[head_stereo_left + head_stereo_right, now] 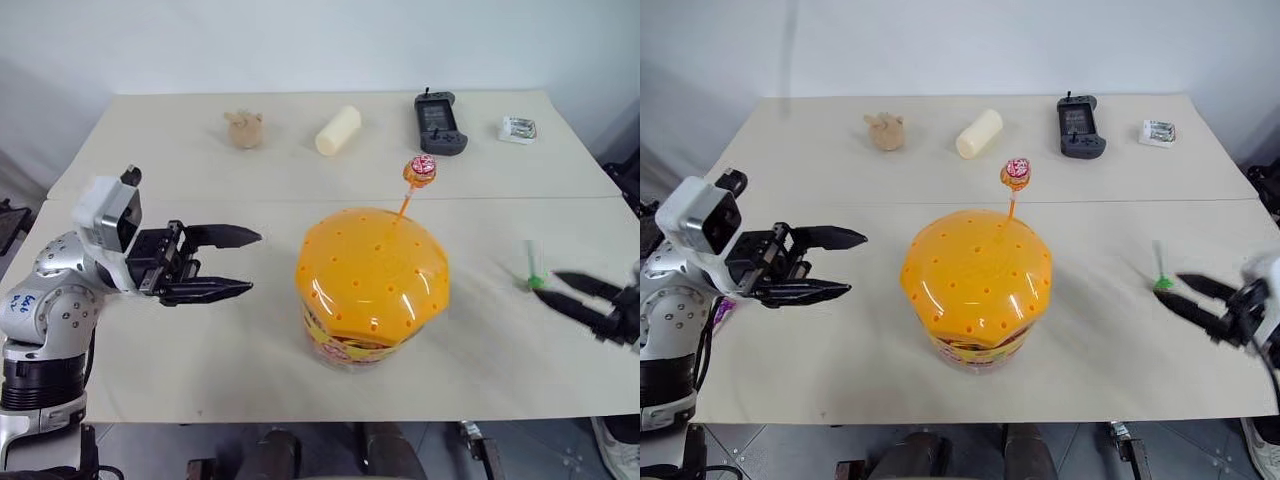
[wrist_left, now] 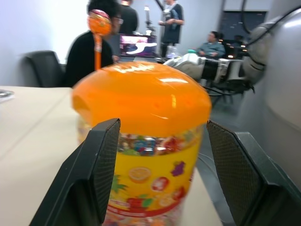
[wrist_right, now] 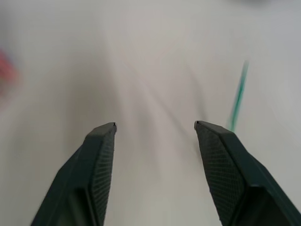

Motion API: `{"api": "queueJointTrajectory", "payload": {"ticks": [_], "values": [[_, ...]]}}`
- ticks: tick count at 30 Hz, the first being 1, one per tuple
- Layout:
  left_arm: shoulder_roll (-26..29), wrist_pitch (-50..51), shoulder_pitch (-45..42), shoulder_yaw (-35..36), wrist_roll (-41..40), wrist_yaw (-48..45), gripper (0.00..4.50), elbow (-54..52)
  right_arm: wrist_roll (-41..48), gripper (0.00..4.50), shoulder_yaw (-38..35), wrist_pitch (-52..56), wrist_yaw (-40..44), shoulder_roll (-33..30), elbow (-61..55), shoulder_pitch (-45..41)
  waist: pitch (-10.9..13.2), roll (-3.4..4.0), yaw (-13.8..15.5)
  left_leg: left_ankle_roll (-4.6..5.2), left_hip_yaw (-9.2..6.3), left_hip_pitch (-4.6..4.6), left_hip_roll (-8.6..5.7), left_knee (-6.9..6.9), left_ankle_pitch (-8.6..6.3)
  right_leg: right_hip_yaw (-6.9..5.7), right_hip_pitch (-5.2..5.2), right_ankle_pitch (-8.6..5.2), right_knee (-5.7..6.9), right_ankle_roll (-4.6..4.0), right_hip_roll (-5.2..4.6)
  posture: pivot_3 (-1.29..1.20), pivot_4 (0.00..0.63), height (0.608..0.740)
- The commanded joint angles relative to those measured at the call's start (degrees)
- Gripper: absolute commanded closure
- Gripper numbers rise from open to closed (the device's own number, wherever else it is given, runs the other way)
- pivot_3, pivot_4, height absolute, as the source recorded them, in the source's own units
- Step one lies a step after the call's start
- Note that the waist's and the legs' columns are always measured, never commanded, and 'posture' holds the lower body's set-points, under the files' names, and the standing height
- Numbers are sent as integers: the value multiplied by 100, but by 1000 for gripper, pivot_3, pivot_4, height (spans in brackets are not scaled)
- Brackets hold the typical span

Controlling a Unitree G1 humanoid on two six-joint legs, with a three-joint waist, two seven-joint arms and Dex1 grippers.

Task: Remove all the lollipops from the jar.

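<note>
The jar [image 1: 372, 280], an orange dome dotted with holes over a colourful label, stands mid-table. One lollipop [image 1: 420, 170] in a red-white wrapper rises on an orange stick from the top of the dome. My left gripper [image 1: 250, 262] hovers open to the jar's left, pointing at it; the jar [image 2: 141, 117] sits beyond its fingers. At the right edge my right gripper [image 1: 560, 285] is open with nothing between its fingers. A blurred green lollipop stick [image 1: 534, 265] stands just off its fingertips, free of them; the same green stick [image 3: 237, 96] shows in the right wrist view.
Along the table's far side sit a small brown toy [image 1: 244, 129], a cream cylinder [image 1: 337, 130], a black game controller [image 1: 440, 122] and a small white packet [image 1: 517, 129]. People sit and stand in the room behind the jar in the left wrist view.
</note>
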Motion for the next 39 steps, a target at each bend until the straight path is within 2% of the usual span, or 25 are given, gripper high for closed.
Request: {"api": "queueJointTrajectory", "payload": {"ticks": [1,7,16,19,25,29,33,34,36,39], "values": [[16,-28,71,329,-73,159,1375,215,1038,1721,-34,514,-5,-153,-917,-740,0,1,-14,-6,-1,0,8,0,0,0,0,3,0,-5,8,0,150,740],[82,5,346,490,-13,232,1375,437,1598,1721,1364,1061,-800,271,-1604,-2698,1,0,-1,-30,-16,-5,40,-1,-6,-17,-3,8,-11,-26,32,0,150,740],[123,265,326,611,-190,529,1375,173,1452,1721,2695,1558,-1100,937,-1636,-3993,1,0,44,-23,-31,-57,37,4,-10,-38,-33,9,-35,-25,24,0,150,740],[92,293,333,616,-204,593,1375,70,1270,2307,2898,1586,-1189,1174,-1479,-4238,-2,-5,17,-24,-22,-93,36,16,-10,-43,-86,11,-2,-28,22,0,150,740],[90,347,345,675,-292,693,1375,-129,1227,4405,2732,1544,-956,1172,-1458,-4139,-2,-5,17,-28,-12,-114,35,48,-13,-56,-112,15,10,-35,19,0,150,740],[13,329,266,601,-395,755,1375,-321,1329,4459,2326,1395,-791,1163,-1347,-4151,-2,-5,31,-29,-12,-115,34,67,-14,-54,-111,16,17,-37,20,0,150,740],[-24,359,207,476,-547,665,1375,-592,2028,4459,1342,1649,-1101,915,-1007,-4311,-1,-5,55,-29,-10,-115,32,78,-14,-52,-109,18,26,-38,20,0,150,740],[10,334,208,398,-526,553,1375,-675,2009,4459,984,1736,-1105,634,-810,-4201,-1,-5,68,-29,-11,-115,29,79,-14,-52,-107,19,25,-38,18,0,150,740],[69,259,198,280,-458,363,1375,-786,1606,4459,447,1774,-1007,45,-457,-3784,-1,-5,102,-27,-15,-115,24,79,-14,-55,-104,19,21,-38,13,0,150,740],[146,252,129,224,-470,205,1375,-883,550,4459,-41,1378,-322,-765,-20,-2532,-2,-6,147,-15,-10,-116,22,77,-21,-57,-100,19,11,-38,15,0,150,740]]}}
